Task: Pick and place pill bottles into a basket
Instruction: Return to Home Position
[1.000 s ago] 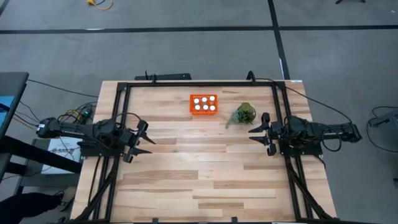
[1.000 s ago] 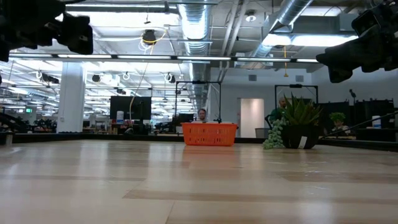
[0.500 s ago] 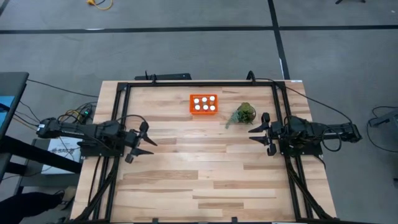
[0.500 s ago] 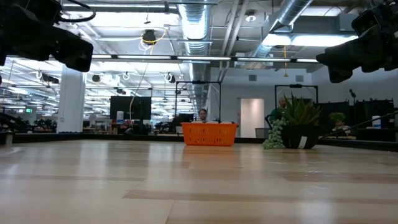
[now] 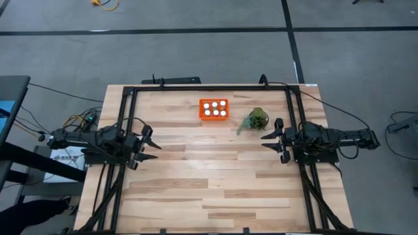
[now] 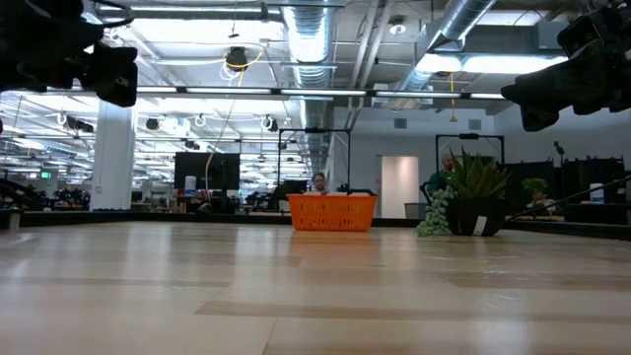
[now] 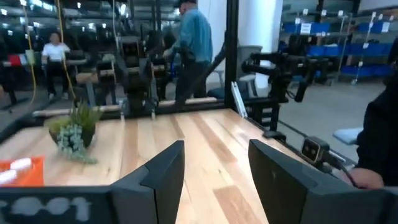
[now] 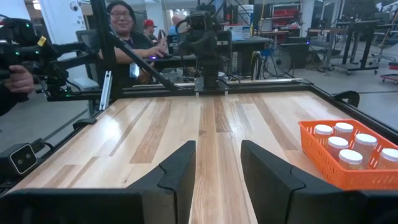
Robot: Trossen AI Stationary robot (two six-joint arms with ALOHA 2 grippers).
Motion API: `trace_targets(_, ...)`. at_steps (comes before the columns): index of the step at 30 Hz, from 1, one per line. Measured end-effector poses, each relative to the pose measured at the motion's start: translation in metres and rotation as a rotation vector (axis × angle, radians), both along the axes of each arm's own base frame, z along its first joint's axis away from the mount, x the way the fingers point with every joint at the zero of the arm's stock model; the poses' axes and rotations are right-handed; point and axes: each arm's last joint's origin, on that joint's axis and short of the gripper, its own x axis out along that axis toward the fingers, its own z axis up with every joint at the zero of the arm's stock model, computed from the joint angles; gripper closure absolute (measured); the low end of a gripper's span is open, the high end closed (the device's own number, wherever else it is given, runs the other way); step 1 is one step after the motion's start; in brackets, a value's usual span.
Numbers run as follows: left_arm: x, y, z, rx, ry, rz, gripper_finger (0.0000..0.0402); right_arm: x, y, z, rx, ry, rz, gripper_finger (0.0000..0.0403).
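The orange basket [image 5: 214,109] stands at the table's far middle, with several white-capped pill bottles [image 5: 213,108] upright inside it. The basket also shows in the low view [image 6: 331,211] and in the right wrist view [image 8: 348,162], where the bottles [image 8: 343,142] show too. My left gripper [image 5: 151,143] is open and empty above the table's left side, well away from the basket. My right gripper [image 5: 272,140] is open and empty above the right side, just near of the green plant [image 5: 256,119].
The potted green plant [image 6: 471,197] stands to the right of the basket. A black metal frame [image 5: 209,87] runs around the table's edges. Bare wood [image 5: 209,176] lies between the arms and toward the near edge. People [image 8: 124,31] stand beyond the table.
My left gripper has dipped a little and drawn slightly toward the table's left edge, staying open and empty. The basket and bottles have not moved.
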Motion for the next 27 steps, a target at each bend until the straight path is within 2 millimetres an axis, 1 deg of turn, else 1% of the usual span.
trace_targets(3, -0.0003, 0.0003, 0.0034, 0.008, -0.04, 0.01, 0.0235, 0.0001, 0.0, -0.0002, 0.0, 0.002, 0.0, 0.0282)
trace_targets(9, 0.0008, 0.0015, -0.0025, 0.003, 0.024, 0.056, 0.0235, 0.0, 0.0, 0.0, 0.0, 0.0, -0.001, 0.0282)
trace_targets(14, 0.0011, 0.0025, -0.0032, -0.005, 0.031, 0.091, 0.0235, 0.0, 0.0, 0.0, 0.0, 0.0, -0.001, 0.0282)
trace_targets(20, 0.0018, 0.006, -0.0054, -0.014, 0.054, 0.212, 0.0235, 0.0, 0.0, -0.0001, 0.0, 0.001, -0.001, 0.0282)
trace_targets(27, 0.0018, 0.0064, -0.0056, -0.031, 0.056, 0.224, 0.0235, 0.0, 0.0, -0.0001, 0.0, 0.001, -0.001, 0.0282)
